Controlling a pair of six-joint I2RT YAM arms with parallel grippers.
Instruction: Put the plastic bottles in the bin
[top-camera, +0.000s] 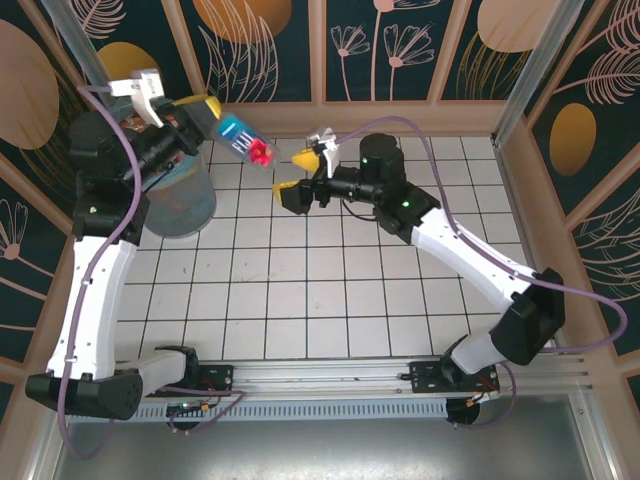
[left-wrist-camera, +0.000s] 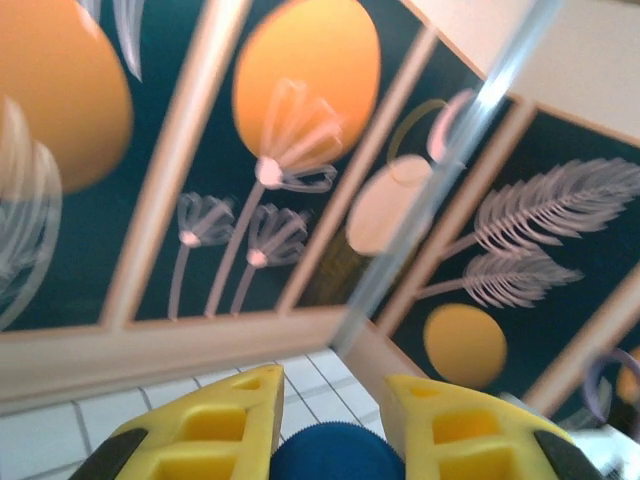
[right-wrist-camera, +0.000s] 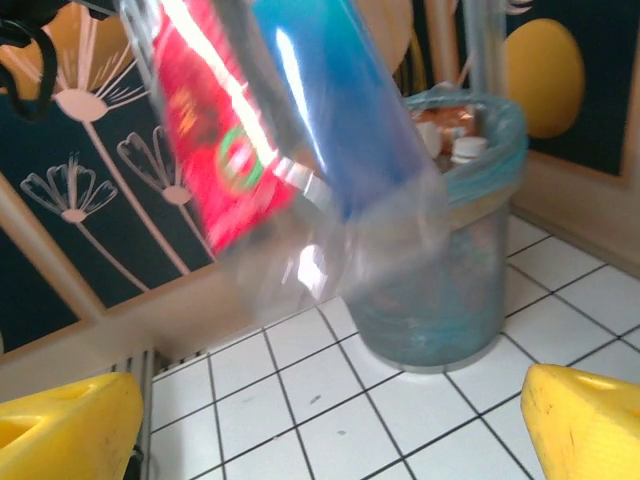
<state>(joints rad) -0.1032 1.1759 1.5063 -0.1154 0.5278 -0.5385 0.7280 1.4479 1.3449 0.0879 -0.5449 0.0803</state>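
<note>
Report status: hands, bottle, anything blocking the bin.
Left hand shut on bottle at its blue cap, raised near bin. Right hand open, facing bottle, not touching. Bin already holds bottles; nothing seen blocking.

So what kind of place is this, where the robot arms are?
Probably a robot practice booth, not a real room. The walls are dark blue panels printed with orange circles and pale flowers, and the white tiled tabletop ends at a silver metal rail holding the arm bases.

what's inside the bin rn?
Bottles piled up to the rim of the bin, with one white cap showing. Anything lower is hidden by the bin's side.
</note>
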